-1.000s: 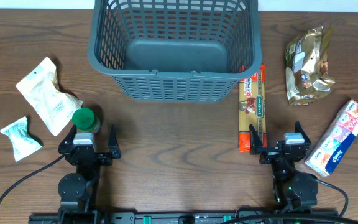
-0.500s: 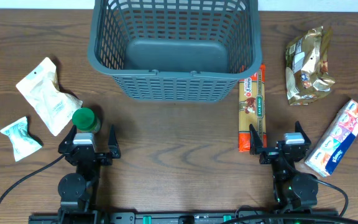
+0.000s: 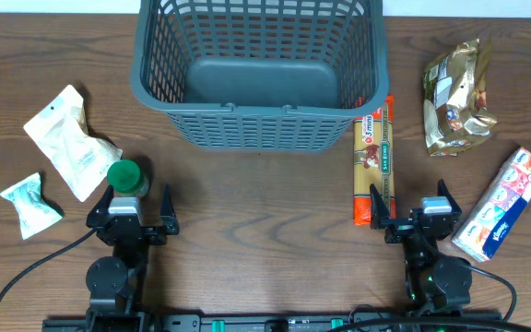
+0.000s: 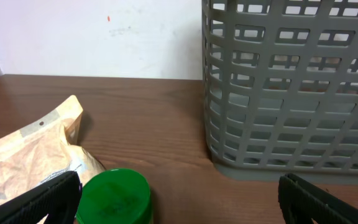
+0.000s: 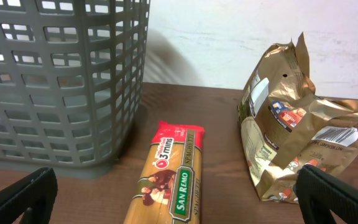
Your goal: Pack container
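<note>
The dark grey basket [image 3: 258,74] stands empty at the back middle; its slotted wall shows in the left wrist view [image 4: 291,87] and the right wrist view [image 5: 55,81]. My left gripper [image 3: 131,210] is open at the front left, with a green-lidded jar [image 3: 125,175] just ahead of it, near its left finger [image 4: 114,198]. My right gripper [image 3: 411,210] is open at the front right, with a spaghetti pack [image 3: 373,159] ahead of its left finger [image 5: 169,180]. Neither gripper holds anything.
Left of the jar lie a white pouch [image 3: 67,140] and a small white packet [image 3: 28,203]. A gold foil bag [image 3: 456,97] lies at the back right [image 5: 291,143]. A tissue pack [image 3: 503,203] lies right of my right gripper.
</note>
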You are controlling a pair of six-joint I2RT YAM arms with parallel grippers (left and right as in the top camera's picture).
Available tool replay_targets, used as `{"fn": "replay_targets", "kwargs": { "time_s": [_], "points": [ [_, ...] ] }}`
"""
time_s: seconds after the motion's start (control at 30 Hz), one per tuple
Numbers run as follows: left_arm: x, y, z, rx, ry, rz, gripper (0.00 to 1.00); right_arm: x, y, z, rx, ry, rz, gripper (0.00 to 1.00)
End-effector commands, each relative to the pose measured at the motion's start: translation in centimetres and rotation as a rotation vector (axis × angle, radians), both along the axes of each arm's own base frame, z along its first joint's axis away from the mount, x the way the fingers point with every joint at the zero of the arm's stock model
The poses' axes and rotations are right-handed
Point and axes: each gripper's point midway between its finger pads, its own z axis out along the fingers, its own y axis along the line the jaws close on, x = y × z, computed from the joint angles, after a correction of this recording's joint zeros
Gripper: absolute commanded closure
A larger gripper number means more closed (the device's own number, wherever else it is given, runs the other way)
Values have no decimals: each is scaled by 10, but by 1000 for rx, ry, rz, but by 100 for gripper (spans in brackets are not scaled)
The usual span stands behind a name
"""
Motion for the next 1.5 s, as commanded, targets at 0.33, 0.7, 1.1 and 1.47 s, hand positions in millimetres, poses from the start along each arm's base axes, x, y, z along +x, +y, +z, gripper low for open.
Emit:
{"fn": "replay_targets", "kwargs": {
  "time_s": [0.33,0.7,1.1,1.47],
  "points": [
    [-1,4,-16,2,47,26,2,0,2,-1,-4,0,11,1],
    [-1,4,-16,2,47,27,2,0,2,-1,-4,-1,11,1],
    [-1,4,-8,-50,20,32,2,-1,8,-1,41,3,43,1],
    [-2,18,80,-124,107,107,2,-8,2,61,181,156,-1,1]
  ]
}}
